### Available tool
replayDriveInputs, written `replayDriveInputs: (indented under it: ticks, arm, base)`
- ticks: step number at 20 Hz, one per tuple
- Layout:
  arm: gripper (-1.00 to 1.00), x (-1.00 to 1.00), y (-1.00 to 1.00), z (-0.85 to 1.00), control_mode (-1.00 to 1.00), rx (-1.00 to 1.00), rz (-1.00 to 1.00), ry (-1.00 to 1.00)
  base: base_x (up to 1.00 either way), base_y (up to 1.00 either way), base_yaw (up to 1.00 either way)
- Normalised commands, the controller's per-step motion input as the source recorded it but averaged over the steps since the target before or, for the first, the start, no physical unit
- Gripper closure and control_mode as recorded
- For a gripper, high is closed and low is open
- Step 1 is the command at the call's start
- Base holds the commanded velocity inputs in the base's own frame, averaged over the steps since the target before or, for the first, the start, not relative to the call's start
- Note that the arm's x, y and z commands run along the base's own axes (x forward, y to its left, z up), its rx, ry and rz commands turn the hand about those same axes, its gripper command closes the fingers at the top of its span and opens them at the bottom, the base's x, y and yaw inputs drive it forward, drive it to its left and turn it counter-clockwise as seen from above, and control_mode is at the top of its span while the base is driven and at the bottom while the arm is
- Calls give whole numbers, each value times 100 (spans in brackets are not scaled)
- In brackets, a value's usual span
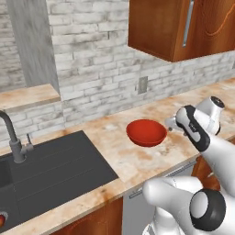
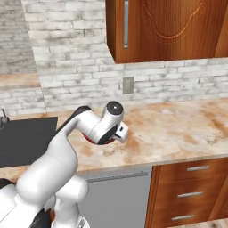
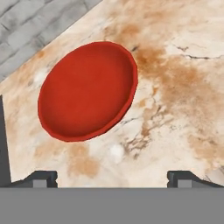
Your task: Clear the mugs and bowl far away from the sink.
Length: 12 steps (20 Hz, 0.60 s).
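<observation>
The red bowl [image 1: 147, 132] sits upright on the marble counter, to the right of the black sink [image 1: 50, 172] with its gooseneck tap [image 1: 12, 137]. In the hand view the bowl [image 3: 87, 91] lies up and left of my gripper [image 3: 113, 178]. The gripper is open, its two fingertips [image 3: 41, 177] far apart over bare counter with nothing between them. From the left base view the gripper [image 1: 170, 123] hovers just right of the bowl's rim, above the counter. My arm hides most of the bowl [image 2: 91, 140] in the right base view. The mugs are out of view.
A wall outlet [image 1: 142, 85] sits on the brick backsplash behind the bowl, with a wooden upper cabinet [image 1: 183, 27] overhead. Bare counter [image 2: 178, 127] stretches right, above drawers [image 2: 191, 187]. A raised ledge [image 1: 27, 96] stands behind the sink. Something small and reddish [image 1: 2, 221] lies in the basin.
</observation>
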Motion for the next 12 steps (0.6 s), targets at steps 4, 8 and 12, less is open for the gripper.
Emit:
replayDriveInputs:
  ticks: [4,8,12]
  arm:
    - [-100,29,0,-32,-100,0,0,0]
    - [-100,30,-1,-24,-100,0,0,1]
    - [-100,34,0,-33,-100,0,0,9]
  base:
    - [0,0,0]
    - [0,0,0]
    - [0,0,0]
